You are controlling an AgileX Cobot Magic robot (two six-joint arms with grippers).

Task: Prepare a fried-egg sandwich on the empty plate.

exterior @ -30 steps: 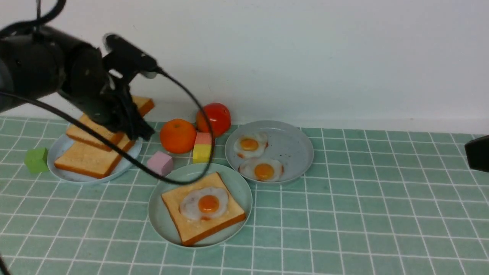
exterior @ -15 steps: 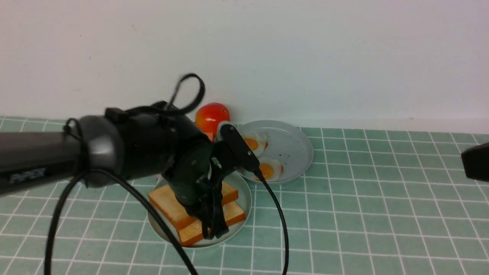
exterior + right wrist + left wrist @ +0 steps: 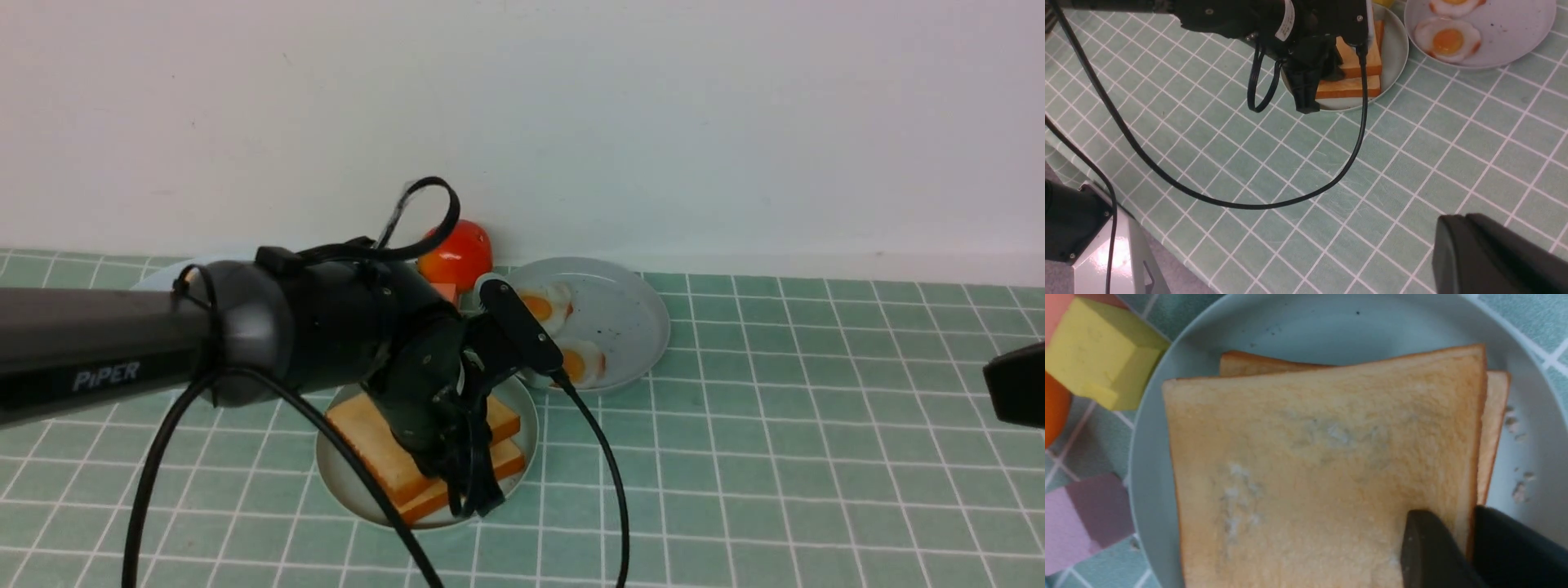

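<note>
The mint-green plate (image 3: 343,482) sits at the centre front and holds two stacked toast slices. The top slice (image 3: 367,425) lies slightly askew over the bottom slice (image 3: 506,461). The fried egg between them is hidden. My left gripper (image 3: 472,494) is opening at the top slice's near edge. In the left wrist view one finger (image 3: 1425,547) lies on the top slice's (image 3: 1310,465) face and the other is past its crust. My right gripper (image 3: 1016,384) hangs at the far right, shut and empty (image 3: 1453,245).
A bluish-grey plate (image 3: 629,318) behind and to the right holds two more fried eggs (image 3: 581,363). A tomato (image 3: 457,249) stands by the wall. A yellow block (image 3: 1094,371), a pink block (image 3: 1081,522) and an orange (image 3: 1053,412) sit beside the mint plate.
My left arm swung from the far-left toast plate to the mint plate with a toast slice. That slice now covers the egg on the first slice.
</note>
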